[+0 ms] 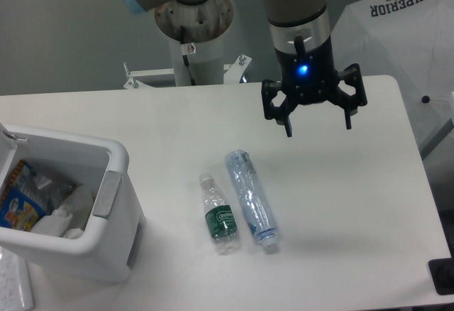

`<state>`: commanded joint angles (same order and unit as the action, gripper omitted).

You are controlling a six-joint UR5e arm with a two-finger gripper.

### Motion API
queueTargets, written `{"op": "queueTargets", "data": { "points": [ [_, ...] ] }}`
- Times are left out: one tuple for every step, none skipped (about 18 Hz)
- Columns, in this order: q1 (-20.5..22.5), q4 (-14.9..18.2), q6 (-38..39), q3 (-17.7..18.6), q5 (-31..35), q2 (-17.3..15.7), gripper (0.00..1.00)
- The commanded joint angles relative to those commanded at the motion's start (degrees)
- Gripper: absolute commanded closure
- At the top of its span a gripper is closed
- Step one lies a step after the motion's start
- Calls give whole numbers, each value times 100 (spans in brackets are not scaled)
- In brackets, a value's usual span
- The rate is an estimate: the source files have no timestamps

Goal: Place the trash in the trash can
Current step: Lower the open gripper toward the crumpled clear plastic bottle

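Lettering reading "SUPERIOR" is seen on a white cover behind the far right corner of the table. On the short bottle a dark green label with pale script is carried, but the script is too small to be read; the cap is white and is turned toward the far edge. The longer bluish bottle is laid just beside it on its right, with its cap toward the near edge; whether the two touch cannot be told. Both are lying flat near the middle of the table. The trash can is stood at the near left corner, cut off by the frame's left edge; crumpled white material and a blue-and-yellow printed packet are partly seen inside, its print illegible. The end effector is held above the table's far right part, fingers spread wide, nothing gripped, well apart from the bottles.
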<state>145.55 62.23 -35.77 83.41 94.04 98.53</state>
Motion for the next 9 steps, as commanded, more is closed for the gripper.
{"op": "queueTargets", "data": {
  "points": [
    [-9, 0, 0, -9, 9, 9, 0],
    [-17, 0, 0, -18, 0, 26, 0],
    [-18, 0, 9, 0, 0, 18, 0],
    [-26, 0, 18, 43, -9, 9, 0],
    [-26, 0, 26, 44, -70, 44, 0],
    [-44, 9, 9, 61, -123, 61, 0],
    [-44, 0, 9, 96, -227, 70, 0],
    [-44, -9, 18, 175, -316, 79, 0],
    [-53, -52, 18, 263, -325, 105, 0]
  ]
}}
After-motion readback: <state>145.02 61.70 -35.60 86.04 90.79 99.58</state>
